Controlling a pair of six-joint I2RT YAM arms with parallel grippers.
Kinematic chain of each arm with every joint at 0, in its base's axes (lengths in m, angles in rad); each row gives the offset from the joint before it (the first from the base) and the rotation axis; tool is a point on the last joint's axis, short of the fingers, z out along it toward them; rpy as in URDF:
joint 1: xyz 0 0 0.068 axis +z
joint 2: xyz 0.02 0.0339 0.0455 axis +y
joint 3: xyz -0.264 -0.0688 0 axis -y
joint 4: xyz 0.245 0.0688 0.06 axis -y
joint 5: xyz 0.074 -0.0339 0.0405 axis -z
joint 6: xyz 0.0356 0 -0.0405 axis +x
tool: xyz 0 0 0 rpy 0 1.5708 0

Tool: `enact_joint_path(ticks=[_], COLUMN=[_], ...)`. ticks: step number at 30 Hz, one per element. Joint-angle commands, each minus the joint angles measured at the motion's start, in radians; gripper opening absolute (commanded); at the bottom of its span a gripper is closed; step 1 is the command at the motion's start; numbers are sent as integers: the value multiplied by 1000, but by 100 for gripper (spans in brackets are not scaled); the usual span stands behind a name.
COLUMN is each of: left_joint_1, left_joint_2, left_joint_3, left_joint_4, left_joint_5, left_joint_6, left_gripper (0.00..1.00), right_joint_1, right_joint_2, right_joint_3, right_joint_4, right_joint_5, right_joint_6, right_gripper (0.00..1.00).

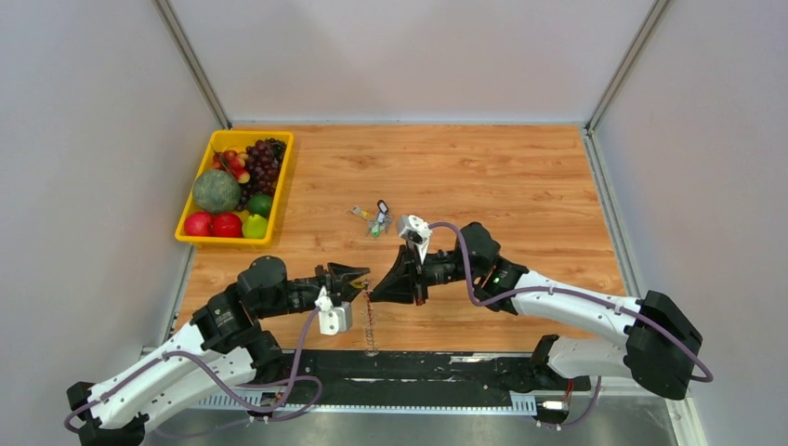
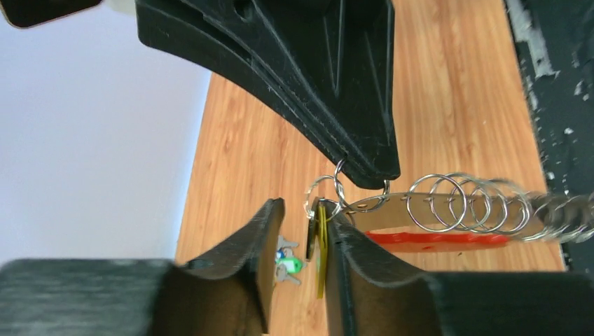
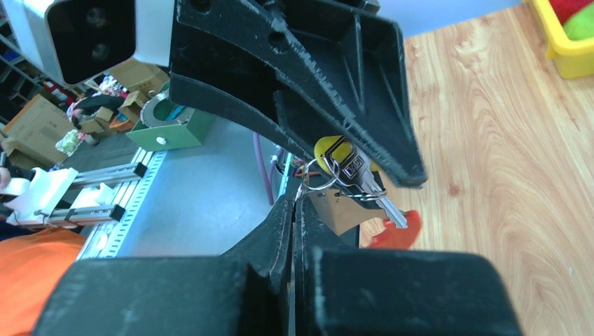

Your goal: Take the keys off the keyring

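The keyring is a red strip (image 2: 438,239) threaded with several silver split rings (image 2: 462,203); it hangs between both grippers above the table's near edge (image 1: 371,333) and shows in the right wrist view (image 3: 399,231). My right gripper (image 3: 294,204) is shut on a small wire ring (image 3: 312,183) at its end; its tip shows in the left wrist view (image 2: 368,171). My left gripper (image 2: 306,210) is open. A yellow-headed key (image 2: 322,245) and a black-headed key (image 2: 310,234) hang from the ring in its gap, against one finger. A silver key blade (image 3: 378,199) shows.
A loose cluster of keys with green and black heads (image 1: 375,218) lies on the wooden table beyond the grippers, also in the left wrist view (image 2: 287,266). A yellow tray (image 1: 226,241) of fruit stands at the back left. A black rail (image 1: 418,367) runs along the near edge.
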Motion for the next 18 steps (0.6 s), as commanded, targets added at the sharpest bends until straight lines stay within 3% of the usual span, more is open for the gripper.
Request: enact_joint_path(ticks=[1,4,9,11,14,16,18], left_joint_1=[10,11,11,11,11,11,11], left_joint_2=[49,99,136,141,141,142,139], left_joint_3=[-15,7,38,48,60,64,61], left_joint_4=[-3,-12,-36,-40,-50,-57,-61], left_joint_5=[-145,-181,-203,-193,-172,-157,-137], left_joint_6=[-27,-72,-106,-118,-123,-115,-107], left_gripper=[42,46,45,37,9,1,0], right_joint_1=[-8,-25,-46,-55,-74,-86,-95], right_joint_2=[-56,-77,-102,-107,-113,-113,-112], right_joint_3=[59,69,85,92,101,107,114], right_joint_4=[-75,-153,-240,-263,-278,-280,-280], right_joint_5=[3,66,109,111,98,85,73], right_joint_6=[22,-14,-72,-89,-95,-89,-82], right_gripper=[0,0,0,0,0,0,0])
